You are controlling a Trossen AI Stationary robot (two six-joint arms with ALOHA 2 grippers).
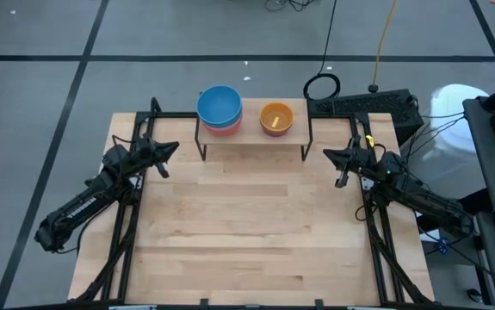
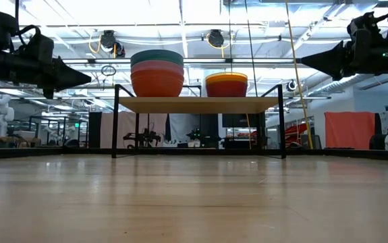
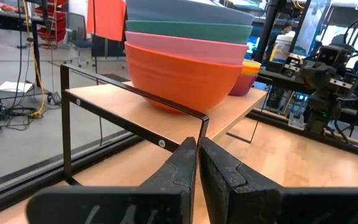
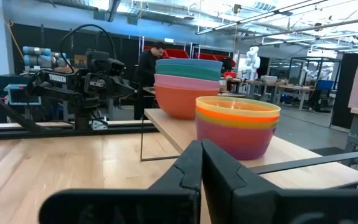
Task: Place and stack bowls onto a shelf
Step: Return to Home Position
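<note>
Left fingers (image 3: 180,167), pressed together and empty, hover off the left end of the shelf (image 1: 251,136). On it stand a blue-topped bowl stack (image 1: 219,107) and, beside it, a yellow-topped stack (image 1: 276,118). Right fingers (image 4: 188,165), likewise closed and empty, hover off its right end.

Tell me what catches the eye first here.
Two stacks of bowls stand on the shelf at the far edge of the table: a tall stack topped by blue on the left arm's side, and a shorter stack topped by yellow beside it. The left end effector and right end effector flank the shelf, both shut and empty.
</note>
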